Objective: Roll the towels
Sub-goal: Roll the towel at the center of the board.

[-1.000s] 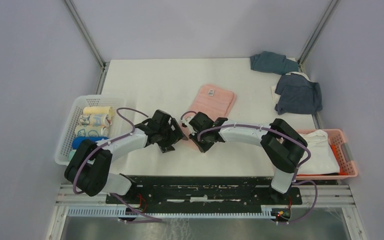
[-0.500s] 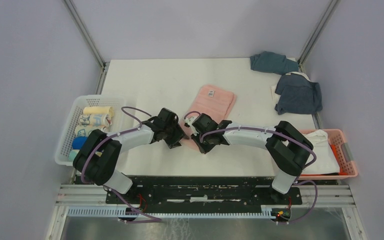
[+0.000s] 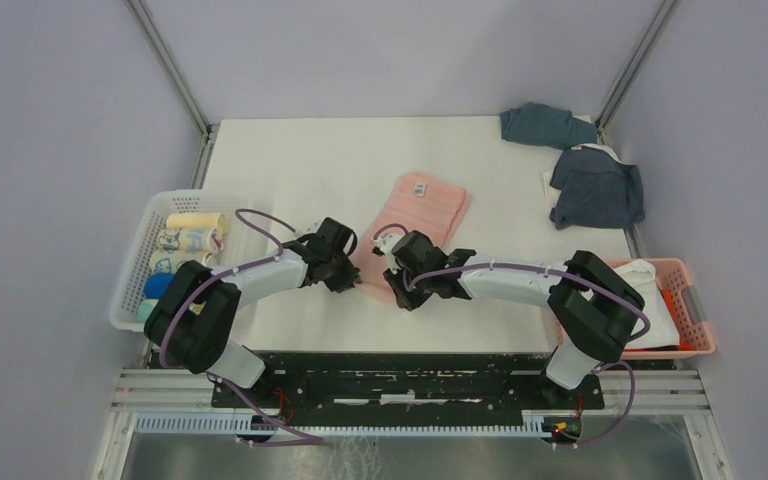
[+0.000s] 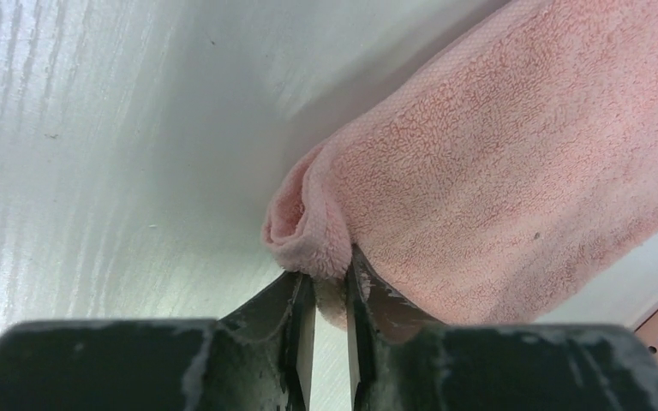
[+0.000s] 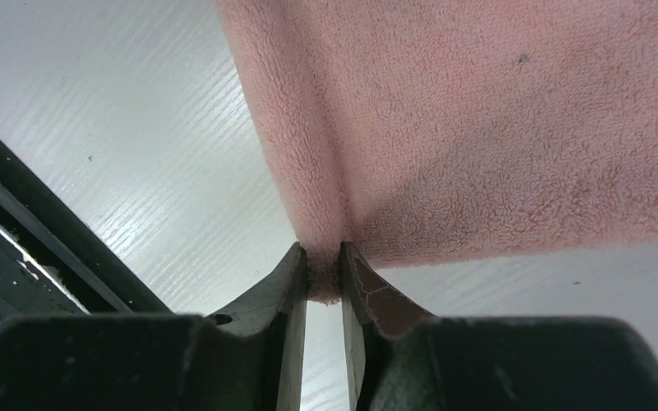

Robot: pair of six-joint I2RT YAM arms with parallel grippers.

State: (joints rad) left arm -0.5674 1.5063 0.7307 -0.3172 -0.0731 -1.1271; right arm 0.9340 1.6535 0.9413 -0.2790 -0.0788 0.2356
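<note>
I am pinching the pink towel (image 3: 425,205) at its near end with both tools: my left tool (image 4: 327,276) is clamping a bunched left corner, and my right tool (image 5: 322,257) is gripping the right corner. The towel is lying mid-worktop (image 3: 300,170), stretching away from my arms.

The left arm is extended low toward 3 o'clock, the right toward 9 o'clock. The left hand (image 4: 329,287) and the right hand (image 5: 323,270) are each clamped on the pink towel (image 3: 428,208).
</note>
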